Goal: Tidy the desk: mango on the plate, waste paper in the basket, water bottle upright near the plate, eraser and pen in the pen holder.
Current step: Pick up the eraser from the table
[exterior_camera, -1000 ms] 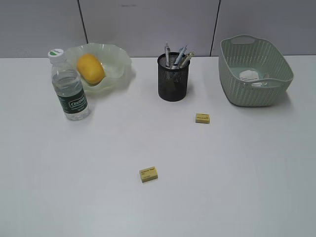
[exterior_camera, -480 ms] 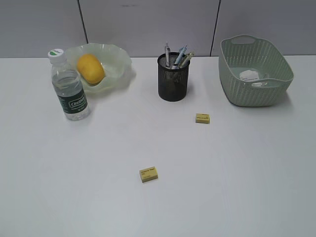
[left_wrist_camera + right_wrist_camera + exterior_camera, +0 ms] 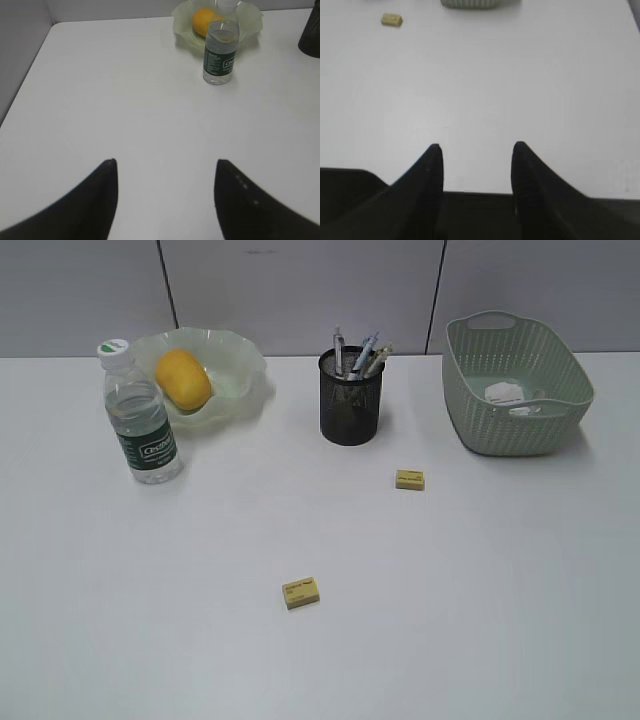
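The mango lies in the pale green plate at the back left. The water bottle stands upright in front of the plate. The black mesh pen holder holds several pens. White waste paper lies in the sage basket at the back right. Two yellow erasers lie on the desk, one near the holder and one nearer the front. My left gripper is open and empty, far from the bottle. My right gripper is open and empty by the desk's front edge. Neither gripper shows in the exterior view.
The left wrist view shows the desk's left edge, with the mango and plate behind the bottle. The right wrist view shows one eraser far ahead and the basket's base at the top.
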`<state>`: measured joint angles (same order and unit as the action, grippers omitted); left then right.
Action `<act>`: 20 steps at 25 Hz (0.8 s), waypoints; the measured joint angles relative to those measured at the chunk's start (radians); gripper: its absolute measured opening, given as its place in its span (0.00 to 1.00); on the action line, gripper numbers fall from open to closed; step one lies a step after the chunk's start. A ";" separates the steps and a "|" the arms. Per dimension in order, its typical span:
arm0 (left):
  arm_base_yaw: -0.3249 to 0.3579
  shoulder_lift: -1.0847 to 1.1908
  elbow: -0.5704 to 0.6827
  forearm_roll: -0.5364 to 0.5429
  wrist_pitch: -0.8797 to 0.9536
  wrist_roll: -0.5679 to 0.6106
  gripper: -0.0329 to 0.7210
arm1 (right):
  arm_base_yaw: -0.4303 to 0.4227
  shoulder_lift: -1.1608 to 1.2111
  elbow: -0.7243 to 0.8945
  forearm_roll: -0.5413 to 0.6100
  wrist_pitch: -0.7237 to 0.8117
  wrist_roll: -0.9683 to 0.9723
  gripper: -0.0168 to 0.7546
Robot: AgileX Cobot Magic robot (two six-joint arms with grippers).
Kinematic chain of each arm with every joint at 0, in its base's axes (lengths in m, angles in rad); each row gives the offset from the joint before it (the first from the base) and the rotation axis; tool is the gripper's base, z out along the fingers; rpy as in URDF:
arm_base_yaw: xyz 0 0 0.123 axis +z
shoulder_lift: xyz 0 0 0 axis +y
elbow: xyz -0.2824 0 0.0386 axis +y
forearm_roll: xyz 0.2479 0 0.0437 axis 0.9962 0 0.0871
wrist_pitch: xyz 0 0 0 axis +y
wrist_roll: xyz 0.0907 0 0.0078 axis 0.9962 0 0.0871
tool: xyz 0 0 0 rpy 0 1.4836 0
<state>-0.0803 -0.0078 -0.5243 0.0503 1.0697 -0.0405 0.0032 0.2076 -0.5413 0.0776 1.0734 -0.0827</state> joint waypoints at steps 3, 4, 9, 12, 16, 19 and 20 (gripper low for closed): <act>0.000 0.000 0.000 0.000 0.000 0.000 0.65 | 0.000 0.189 -0.058 0.031 0.015 0.002 0.49; 0.000 0.000 0.000 0.000 0.000 0.000 0.65 | 0.000 0.241 -0.080 0.046 0.016 0.002 0.49; 0.000 0.000 0.000 0.000 -0.001 0.000 0.64 | 0.000 0.524 -0.225 0.063 0.015 0.091 0.50; 0.000 0.000 0.000 0.000 -0.001 0.000 0.64 | 0.000 0.684 -0.310 0.063 0.020 0.126 0.59; 0.000 0.000 0.000 0.000 -0.001 0.000 0.64 | 0.000 0.838 -0.416 0.063 0.037 0.137 0.78; 0.000 0.000 0.000 0.000 -0.001 0.000 0.63 | 0.017 0.947 -0.493 0.063 0.037 0.174 0.81; 0.000 0.000 0.000 0.000 -0.001 0.000 0.63 | 0.036 0.984 -0.521 0.058 0.037 0.195 0.81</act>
<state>-0.0803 -0.0078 -0.5243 0.0503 1.0685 -0.0405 0.0391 1.1919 -1.0618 0.1360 1.1100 0.1126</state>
